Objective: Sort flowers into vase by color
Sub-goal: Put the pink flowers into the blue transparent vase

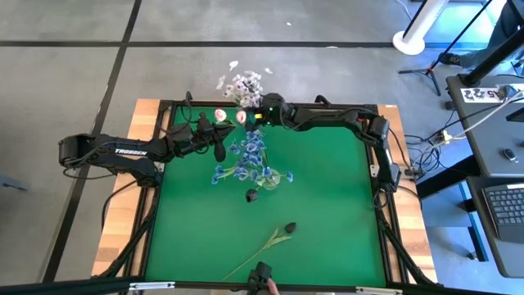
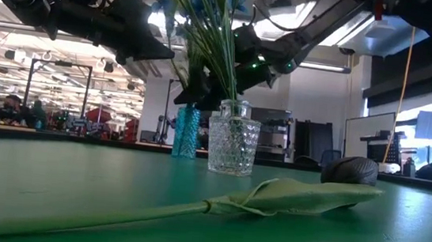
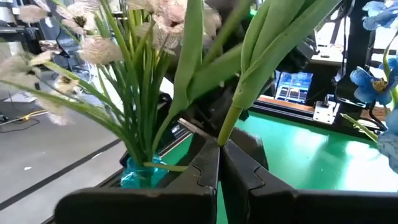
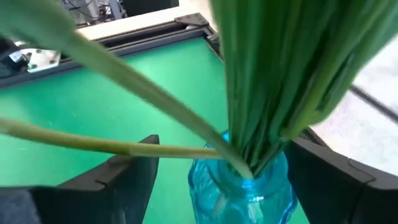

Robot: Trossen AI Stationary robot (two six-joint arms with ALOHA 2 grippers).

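A blue glass vase [image 4: 242, 186] stands at the table's far edge [image 1: 244, 115], holding white sprays [image 1: 241, 83]. A thin stalk [image 4: 124, 148] slants into its mouth. Two pink tulips [image 1: 219, 115] show beside it. My right gripper [image 4: 224, 149] is open, one finger on either side of the blue vase's neck [image 1: 260, 111]. My left gripper [image 3: 219, 144] is shut on a green tulip stalk just left of that vase [image 1: 214, 135]. A clear vase [image 2: 232, 142] mid-table holds blue sprays [image 1: 250, 156]. One near-black tulip [image 2: 350, 170] lies flat on the table [image 1: 286, 229]. My left gripper pinches a green tulip stalk [image 3: 225, 127] between its two fingertips, just below where the long leaves [image 3: 273, 43] branch off. The stalk rises up and away from the fingers, clear of the table. Its blossom is outside the wrist view, so which pink tulip it is I cannot tell.
The two arms meet close together at the far edge around the blue vase. The clear vase with its blue sprays stands just in front of them. A second dark blossom [image 1: 252, 195] shows by the clear vase. A camera [image 1: 262, 274] sits at the near edge.
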